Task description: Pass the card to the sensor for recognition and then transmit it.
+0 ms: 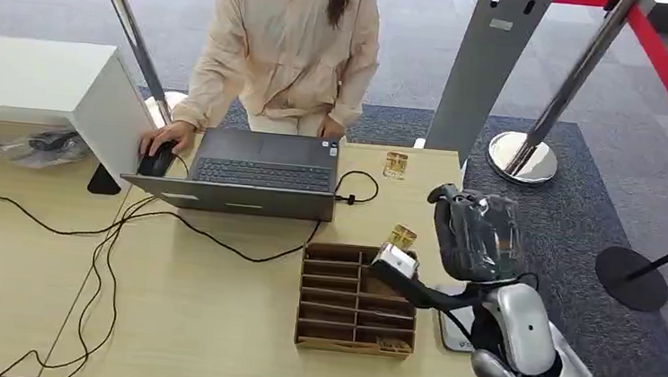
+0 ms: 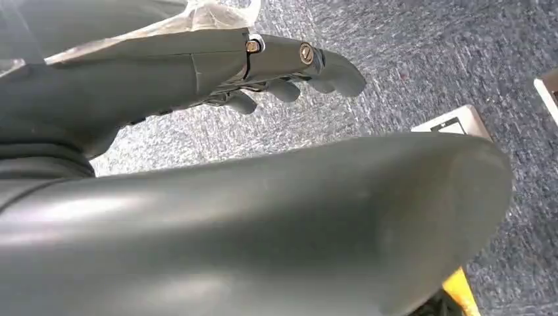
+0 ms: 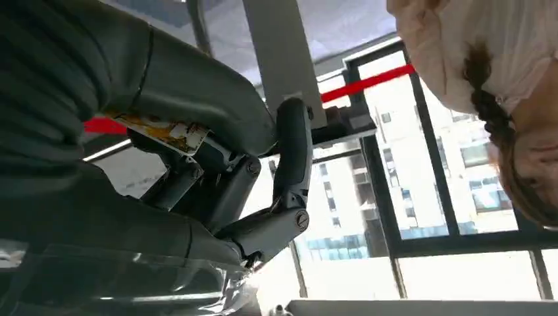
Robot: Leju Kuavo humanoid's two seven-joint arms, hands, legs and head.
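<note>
Right hand (image 1: 475,236): raised above the desk (image 1: 194,322) beside the brown slotted wooden card rack (image 1: 356,298); we see its fingers curled on a gold-patterned card (image 3: 161,131), pinched under the thumb. A second gold card (image 1: 395,164) lies by the grey laptop (image 1: 255,173). Left hand (image 2: 276,72): hanging over carpet, fingers open, holding nothing.
</note>
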